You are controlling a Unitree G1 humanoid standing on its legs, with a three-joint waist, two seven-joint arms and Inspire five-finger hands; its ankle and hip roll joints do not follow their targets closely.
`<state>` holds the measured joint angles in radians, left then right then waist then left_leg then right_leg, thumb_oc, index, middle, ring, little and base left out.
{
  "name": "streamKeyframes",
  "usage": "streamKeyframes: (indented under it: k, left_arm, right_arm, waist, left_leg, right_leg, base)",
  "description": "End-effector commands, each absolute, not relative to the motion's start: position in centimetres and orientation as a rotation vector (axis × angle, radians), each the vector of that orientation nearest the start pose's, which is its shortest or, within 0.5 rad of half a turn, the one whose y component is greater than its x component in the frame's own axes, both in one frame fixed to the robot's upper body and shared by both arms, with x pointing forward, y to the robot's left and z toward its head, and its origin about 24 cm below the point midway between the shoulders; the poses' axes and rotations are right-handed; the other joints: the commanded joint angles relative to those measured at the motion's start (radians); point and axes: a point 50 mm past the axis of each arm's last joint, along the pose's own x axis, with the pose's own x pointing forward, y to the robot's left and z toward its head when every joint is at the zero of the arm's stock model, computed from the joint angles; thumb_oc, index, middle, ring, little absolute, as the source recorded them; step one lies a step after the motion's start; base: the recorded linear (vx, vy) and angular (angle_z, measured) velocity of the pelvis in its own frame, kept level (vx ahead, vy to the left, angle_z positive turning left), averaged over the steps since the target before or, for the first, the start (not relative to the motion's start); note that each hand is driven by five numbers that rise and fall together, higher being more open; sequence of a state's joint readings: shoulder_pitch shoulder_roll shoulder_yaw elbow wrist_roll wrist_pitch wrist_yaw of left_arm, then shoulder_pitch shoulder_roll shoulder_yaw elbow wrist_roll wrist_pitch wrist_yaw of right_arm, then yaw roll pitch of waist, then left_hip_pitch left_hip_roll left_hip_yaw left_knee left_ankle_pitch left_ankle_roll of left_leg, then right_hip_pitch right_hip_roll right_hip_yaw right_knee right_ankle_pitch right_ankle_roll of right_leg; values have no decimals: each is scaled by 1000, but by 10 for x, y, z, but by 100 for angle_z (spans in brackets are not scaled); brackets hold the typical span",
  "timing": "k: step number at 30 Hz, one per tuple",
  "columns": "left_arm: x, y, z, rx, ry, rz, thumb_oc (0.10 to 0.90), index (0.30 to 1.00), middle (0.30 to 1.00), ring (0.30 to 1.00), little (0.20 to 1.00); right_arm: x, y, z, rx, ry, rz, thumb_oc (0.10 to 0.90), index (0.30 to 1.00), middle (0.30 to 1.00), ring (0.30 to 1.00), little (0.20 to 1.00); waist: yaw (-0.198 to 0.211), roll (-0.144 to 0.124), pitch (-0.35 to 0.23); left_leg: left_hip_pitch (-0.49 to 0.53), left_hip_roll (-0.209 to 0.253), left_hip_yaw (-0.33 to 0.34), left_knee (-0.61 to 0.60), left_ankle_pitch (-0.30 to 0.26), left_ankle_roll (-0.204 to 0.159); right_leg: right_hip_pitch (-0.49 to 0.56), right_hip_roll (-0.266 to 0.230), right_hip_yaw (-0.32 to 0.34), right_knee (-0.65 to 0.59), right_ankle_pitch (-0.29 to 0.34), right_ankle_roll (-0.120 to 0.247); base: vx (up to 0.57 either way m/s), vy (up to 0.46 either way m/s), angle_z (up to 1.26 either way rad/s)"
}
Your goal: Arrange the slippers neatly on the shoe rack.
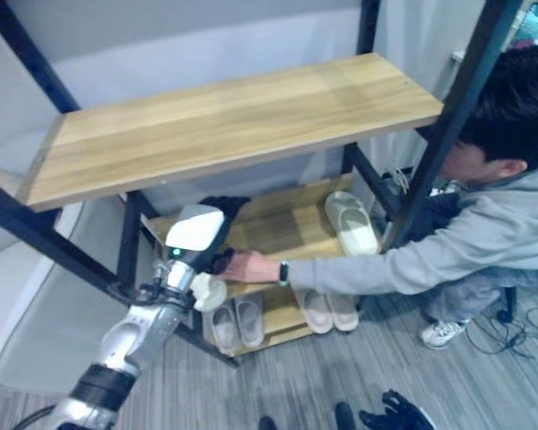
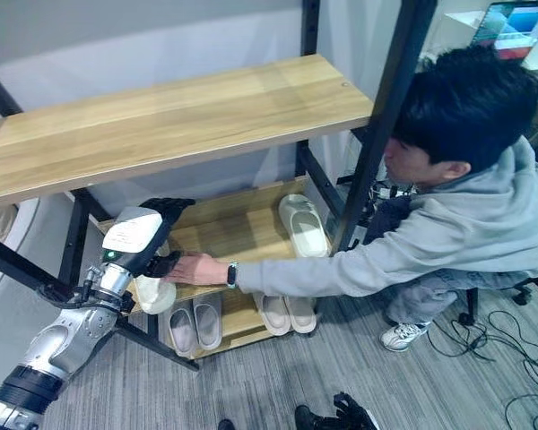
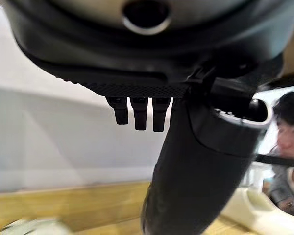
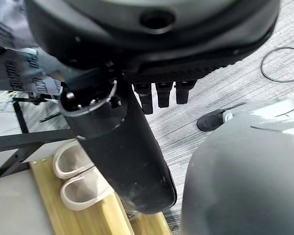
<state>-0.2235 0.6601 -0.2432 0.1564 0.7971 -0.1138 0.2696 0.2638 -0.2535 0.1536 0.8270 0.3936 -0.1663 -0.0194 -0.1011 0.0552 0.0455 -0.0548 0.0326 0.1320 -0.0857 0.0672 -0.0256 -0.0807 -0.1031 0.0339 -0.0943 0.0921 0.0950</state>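
Note:
My left hand (image 1: 217,215) reaches in over the left part of the shoe rack's middle shelf (image 1: 278,224), fingers straight and holding nothing. A cream slipper (image 1: 210,291) juts out over the shelf's front edge just below my wrist. A person's hand (image 1: 247,266) rests against my thumb there. One cream pair (image 1: 351,222) lies on the right of the middle shelf. On the bottom shelf sit a grey pair (image 1: 236,322) and a beige pair (image 1: 329,309). My right hand (image 4: 152,29) hangs low over the floor, fingers relaxed and empty.
The person (image 1: 502,206) crouches to the right of the rack, arm stretched across the middle shelf. The wide top shelf (image 1: 224,121) overhangs my left hand. Black posts (image 1: 448,125) frame the rack. Grey floor (image 1: 341,376) lies in front.

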Motion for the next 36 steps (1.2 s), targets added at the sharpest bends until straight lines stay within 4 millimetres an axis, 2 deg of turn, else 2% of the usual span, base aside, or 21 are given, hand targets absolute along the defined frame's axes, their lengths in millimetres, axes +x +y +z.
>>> streamKeyframes:
  k: [1,3,6,9,14,22,25,33,36]
  left_arm:
    - [316,214,158,1464,-598,211,800,900,900,900,900]
    - [326,229,156,1536,-517,263,800,900,900,900,900]
    - [331,237,159,1566,-490,297,800,900,900,900,900]
    - [336,256,162,1626,-404,360,800,900,900,900,900]
    - [343,266,160,1655,-336,399,800,900,900,900,900]
    - [343,276,157,1610,-291,441,800,900,900,900,900]
    - [342,273,159,1587,-319,439,800,900,900,900,900]
    - [336,241,181,1508,-517,435,800,900,900,900,900]
    - [333,232,179,1453,-546,400,800,900,900,900,900]
  right_arm:
    - [110,-241,-121,-11,748,-210,800,900,900,900,900]
    - [113,-245,-117,-26,727,-216,800,900,900,900,900]
    - [116,-246,-115,-38,716,-214,800,900,900,900,900]
    - [121,-247,-109,-60,684,-190,800,900,900,900,900]
    - [126,-242,-106,-90,660,-158,800,900,900,900,900]
    - [130,-238,-104,-112,643,-137,800,900,900,900,900]
    - [128,-237,-106,-111,651,-137,800,900,900,900,900]
    - [127,-237,-109,-101,671,-144,800,900,900,900,900]
    - [126,-237,-109,-96,677,-140,800,900,900,900,900]
  waist:
    - [-2,-5,-30]
    - [-11,-4,-32]
    - [-14,-5,-30]
    - [-19,-12,-27]
    - [-23,-22,-18]
    - [-21,-29,-16]
    - [-19,-29,-15]
    - [-14,-22,-8]
    - [-18,-17,-4]
  left_leg:
    - [-33,-22,-64,-2,-86,-18]
    - [-51,-22,-58,-2,-84,-18]
    - [-69,-20,-54,-2,-80,-18]
    - [-93,-17,-47,-2,-76,-16]
    - [-111,-16,-42,-2,-73,-13]
    - [-115,-18,-34,-2,-74,-9]
    - [-110,-19,-34,-2,-76,-10]
    - [-80,-21,-36,-2,-84,-9]
    - [-71,-21,-32,-2,-85,-9]
  right_leg:
    - [27,9,-53,7,-82,60]
    - [4,10,-45,7,-76,61]
    - [-14,11,-43,7,-72,61]
    - [-43,13,-37,7,-62,58]
    - [-64,12,-34,7,-57,58]
    - [-74,11,-25,7,-51,58]
    - [-71,12,-25,7,-53,57]
    - [-46,14,-23,7,-63,53]
    - [-41,15,-19,7,-64,52]
  base:
    - [-5,40,-12]
    - [-11,51,-10]
    - [-23,24,-12]
    - [-25,31,-11]
    - [-11,11,-2]
    - [0,2,-2]
    - [11,-6,0]
    - [20,-18,-3]
    - [19,-15,-2]
